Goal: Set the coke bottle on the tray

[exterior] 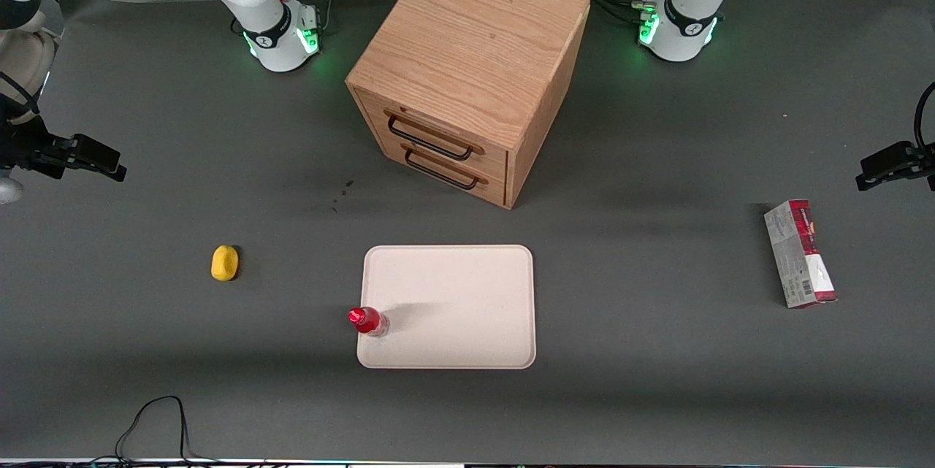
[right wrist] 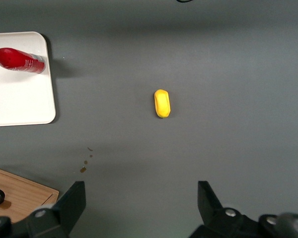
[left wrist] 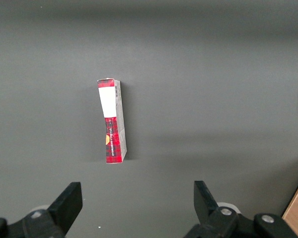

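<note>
- Nearest the front camera, a black cable (exterior: pixel 157 420) loops on the table (exterior: pixel 657 395) at its near edge.
- Next comes the tray (exterior: pixel 467 285), lying flat on the table in front of the drawer box (exterior: pixel 467 74).
- On the tray stands the bottle (exterior: pixel 367 320), upright, just inside the rim at the near corner toward the working arm's end; its red cap tops a red body with a clear base.
- From the right wrist, the bottle (right wrist: pixel 17 60) shows close to the tray's (right wrist: pixel 20 106) edge, wholly on the tray.
- Beside the tray, toward the working arm's end and apart from it, a yellow lump (exterior: pixel 224 263) lies on the table; it also shows from the right wrist (right wrist: pixel 162 103).
- Raised above the table at the working arm's end, the gripper (right wrist: pixel 141 201) is well apart from the bottle and holds nothing; its jaws are spread wide, with bare table between them.
- Small dark specks (right wrist: pixel 87 158) mark the table between the lump and the drawer box.
- Toward the parked arm's end, a red-and-grey carton (exterior: pixel 800 254) lies flat on the table, seen also from the left wrist (left wrist: pixel 112 121).
</note>
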Controlling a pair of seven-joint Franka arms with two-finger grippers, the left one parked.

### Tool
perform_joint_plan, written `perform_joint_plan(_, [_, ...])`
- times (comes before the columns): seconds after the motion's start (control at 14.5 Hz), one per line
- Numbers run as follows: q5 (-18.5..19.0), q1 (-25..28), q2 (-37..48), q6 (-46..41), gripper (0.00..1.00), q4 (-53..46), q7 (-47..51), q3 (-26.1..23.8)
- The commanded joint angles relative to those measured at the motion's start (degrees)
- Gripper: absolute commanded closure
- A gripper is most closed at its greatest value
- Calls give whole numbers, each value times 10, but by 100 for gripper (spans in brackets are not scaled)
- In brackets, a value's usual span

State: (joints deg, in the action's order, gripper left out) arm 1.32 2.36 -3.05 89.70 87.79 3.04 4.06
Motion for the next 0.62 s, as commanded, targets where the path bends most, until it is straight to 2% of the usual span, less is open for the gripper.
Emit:
perform_joint_plan(0.0, [6,-3,9,-3,0,12,-16,12])
perform_joint_plan(0.55, [4,5,9,-4,0,13,-14,21])
